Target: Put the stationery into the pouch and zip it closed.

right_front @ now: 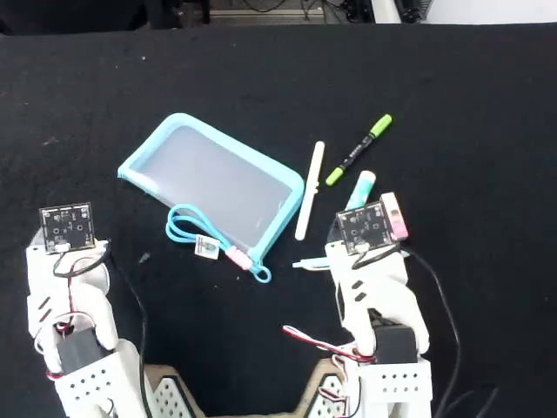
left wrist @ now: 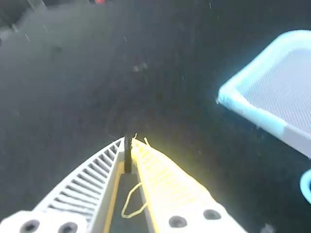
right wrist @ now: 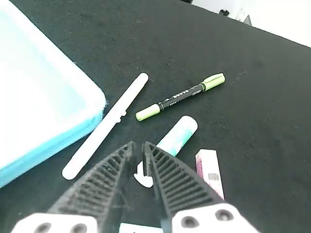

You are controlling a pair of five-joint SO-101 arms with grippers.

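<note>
The light-blue pouch (right_front: 209,178) lies flat left of the table's middle, its zip pull (right_front: 241,257) and blue cord loop (right_front: 184,228) on the near side. Right of it lie a white pen (right_front: 310,190), a green-and-black marker (right_front: 359,150), a teal glue stick (right_front: 359,189) and a pink eraser (right_front: 394,216). My right gripper (right wrist: 138,148) hovers just short of the glue stick (right wrist: 179,135), jaws shut to a thin slit with nothing held. My left gripper (left wrist: 129,141) is shut and empty over bare cloth, away from the pouch corner (left wrist: 233,99).
Black cloth covers the whole table (right_front: 452,96). The left arm (right_front: 68,279) stands at the near left, the right arm (right_front: 376,287) at the near right. A thin pale-blue piece (right_front: 309,263) lies beside the right arm; I cannot tell what it is.
</note>
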